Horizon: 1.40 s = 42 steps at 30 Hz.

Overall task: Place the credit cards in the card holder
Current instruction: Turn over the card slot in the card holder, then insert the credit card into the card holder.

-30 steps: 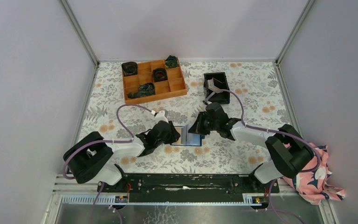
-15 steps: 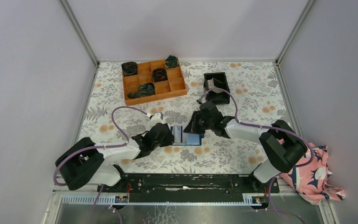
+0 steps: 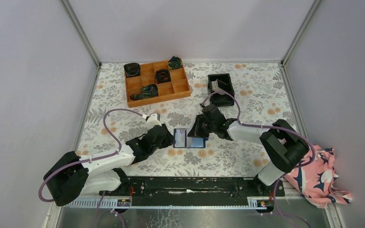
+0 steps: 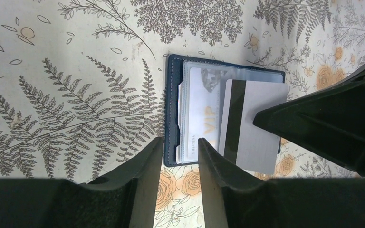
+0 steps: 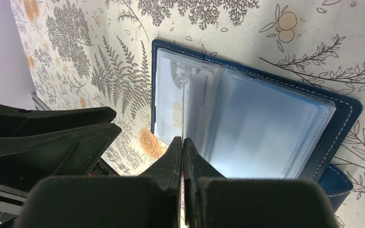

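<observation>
The left gripper (image 4: 179,145) sits at the 9 o'clock edge of the dark navy folding card holder (image 4: 172,104). Its fingers are slightly parted and grip nothing, and the holder's corner shows in the gap. The holder lies open and flat on the floral tablecloth (image 4: 76,71), clear plastic sleeves up. A pale card printed VIP (image 4: 204,123) is already inside the sleeve on that side.

A thin grey plastic credit card with a black stripe (image 4: 259,137) hangs tilted over the sleeves. The right gripper (image 5: 182,142) pinches it firmly from about 3 o'clock.

The step in hand looks like insertion. Next, the card's free edge likely needs lining up with a sleeve mouth and sliding in. The left gripper should probably steady the holder meanwhile.
</observation>
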Tool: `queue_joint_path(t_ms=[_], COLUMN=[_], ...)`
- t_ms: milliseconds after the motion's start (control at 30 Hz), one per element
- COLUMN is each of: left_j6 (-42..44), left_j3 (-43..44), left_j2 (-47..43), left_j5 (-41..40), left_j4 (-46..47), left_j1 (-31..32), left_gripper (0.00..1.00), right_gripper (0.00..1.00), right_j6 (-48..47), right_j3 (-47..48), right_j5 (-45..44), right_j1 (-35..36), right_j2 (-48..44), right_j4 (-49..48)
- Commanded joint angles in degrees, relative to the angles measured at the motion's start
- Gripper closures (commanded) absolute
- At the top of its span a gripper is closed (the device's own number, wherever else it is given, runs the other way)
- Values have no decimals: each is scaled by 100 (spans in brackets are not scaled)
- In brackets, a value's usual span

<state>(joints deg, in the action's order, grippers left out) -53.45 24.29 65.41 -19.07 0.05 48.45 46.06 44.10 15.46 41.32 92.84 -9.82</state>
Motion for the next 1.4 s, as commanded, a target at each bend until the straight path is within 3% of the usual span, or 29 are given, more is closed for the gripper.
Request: queue_joint_path(t_ms=[0,233,500,833,1367], left_j6=[122,204,249,12,-525], left_j3=[148,261,-414,-1044,-1651], left_j2=[238,810,276,277,717], left_j5=[15,432,659,1460,2203], left_j4=[139,797,2045,3629,5510], left_j1=[104,209,201,-93,-480], left_gripper=[60,61,55,47,50], right_gripper=[100,100,100,100,100], right_j6=[-144,-281,-192,359,1273], right_j3=[126,139,-235,-815,-1251], right_j5=[-208,-316,183,1080,1849], right_j1=[55,20,-196,-238,-265], right_j2=[-130,-472,-943,-1031,-702], right_j4=[-146,105,-97,-1198,-2819])
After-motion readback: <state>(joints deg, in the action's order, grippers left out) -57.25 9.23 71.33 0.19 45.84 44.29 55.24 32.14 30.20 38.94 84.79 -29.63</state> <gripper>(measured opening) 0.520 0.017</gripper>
